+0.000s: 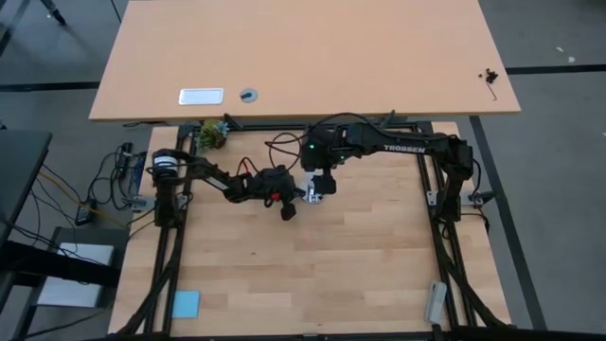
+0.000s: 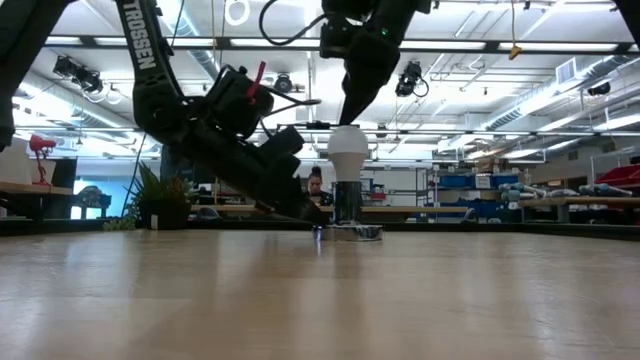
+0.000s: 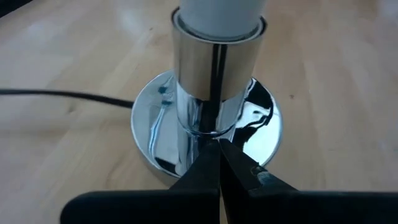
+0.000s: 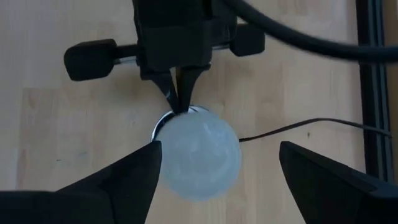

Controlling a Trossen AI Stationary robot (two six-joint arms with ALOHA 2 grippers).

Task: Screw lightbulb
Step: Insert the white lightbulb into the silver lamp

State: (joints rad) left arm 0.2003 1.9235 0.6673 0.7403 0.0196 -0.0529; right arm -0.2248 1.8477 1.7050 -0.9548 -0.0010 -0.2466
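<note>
The white frosted lightbulb stands upright in a chrome socket whose round silver base disc lies flat on the wooden table, just beyond its middle. My left gripper comes in low from the table's left, shut, with its tips at the disc. My right gripper hangs above the bulb, open and pointing steeply down. One finger stands close beside the globe and the other stands well away from it. My left gripper sets its shut fingertips down on the rim of the base disc, on the disc's left side. It slants down from the table's left. The disc lies flat on the table. My right gripper: I cannot tell whether its near finger touches the bulb.
A black cord runs from the socket across the table. A small plant stands at the far left corner and a blue card lies near left. Black frame rails line the sides. A person sits in the room behind.
</note>
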